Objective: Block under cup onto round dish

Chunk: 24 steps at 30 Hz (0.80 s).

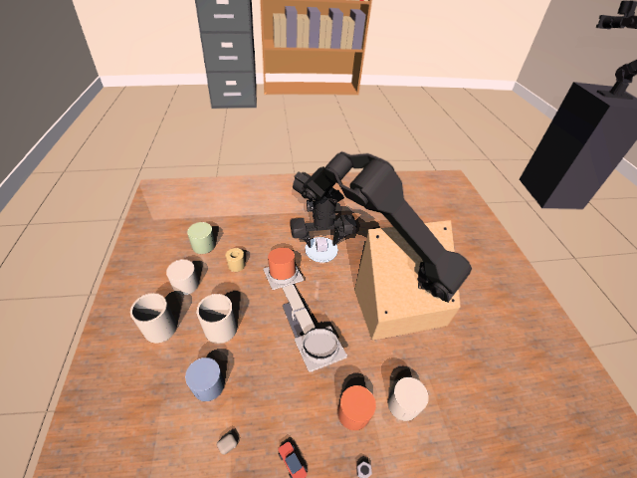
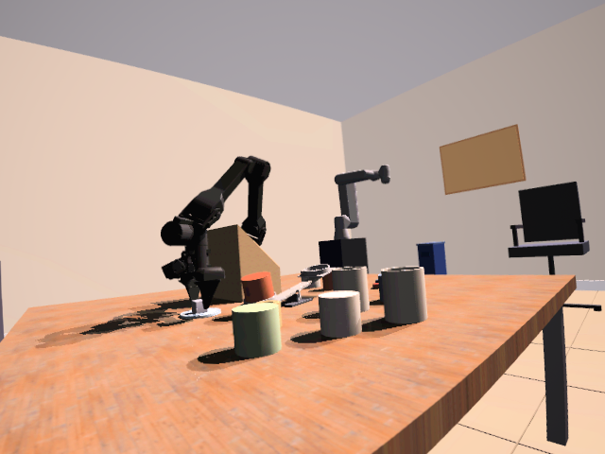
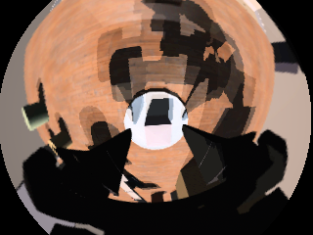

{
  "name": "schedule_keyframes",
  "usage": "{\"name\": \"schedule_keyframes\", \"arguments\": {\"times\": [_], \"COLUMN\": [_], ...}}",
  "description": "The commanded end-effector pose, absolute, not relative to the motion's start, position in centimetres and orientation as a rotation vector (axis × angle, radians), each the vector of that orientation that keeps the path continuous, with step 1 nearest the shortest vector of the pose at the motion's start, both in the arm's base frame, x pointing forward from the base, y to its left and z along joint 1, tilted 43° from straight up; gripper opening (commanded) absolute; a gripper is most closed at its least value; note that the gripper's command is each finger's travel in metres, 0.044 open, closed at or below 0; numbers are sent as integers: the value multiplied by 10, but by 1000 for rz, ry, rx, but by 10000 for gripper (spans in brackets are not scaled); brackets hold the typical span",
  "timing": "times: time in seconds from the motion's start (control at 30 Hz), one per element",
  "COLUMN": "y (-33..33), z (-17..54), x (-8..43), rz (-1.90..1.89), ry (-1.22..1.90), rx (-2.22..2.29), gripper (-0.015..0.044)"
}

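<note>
Going by the top view, three small things are lying nearest on the worktop (image 1: 463, 390): a grey cube (image 1: 226, 442), a toy car (image 1: 292, 457) and a nut (image 1: 363, 468). Behind them three capped cylinders are standing: one blue (image 1: 204, 378), one orange (image 1: 356, 406), one cream (image 1: 407, 397). Further back, two open cream cups (image 1: 153, 317) are sitting side by side, left of the balance (image 1: 301, 314), whose near pad is carrying only a grey ring (image 1: 319, 344). Its far pad is bearing one orange cup (image 1: 281, 263). Left of that are one cream cylinder (image 1: 182, 275), one small yellow one (image 1: 235, 259) and one green one (image 1: 201, 237). One wooden box (image 1: 406, 278) is supporting the arm's base. Just beyond the orange cup, the single block (image 1: 321, 244) is resting on the one round dish (image 1: 320, 253). The tool (image 1: 321, 241) is hanging low over it, fingers spread wide on either side of the block and gripping nothing.
</note>
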State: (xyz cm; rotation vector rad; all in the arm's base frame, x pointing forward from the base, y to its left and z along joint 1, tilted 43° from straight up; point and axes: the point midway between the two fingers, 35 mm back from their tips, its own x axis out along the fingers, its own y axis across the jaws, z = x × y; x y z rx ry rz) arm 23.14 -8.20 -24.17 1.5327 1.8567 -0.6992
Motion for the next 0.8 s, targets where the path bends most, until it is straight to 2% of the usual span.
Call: {"name": "schedule_keyframes", "arguments": {"times": [0.0, 0.1, 0.27, 0.4, 0.77], "y": [-91, -117, -121, -146, -147], "z": [-233, -201, -197, -167, -165], "x": [234, 238, 238, 239, 239], "rz": [-700, -705, -706, -713, -713], "ry": [1856, 1856, 1856, 1855, 1855], "rx": [1533, 1538, 1539, 1548, 1549], "gripper": [440, 440, 440, 440, 440]}}
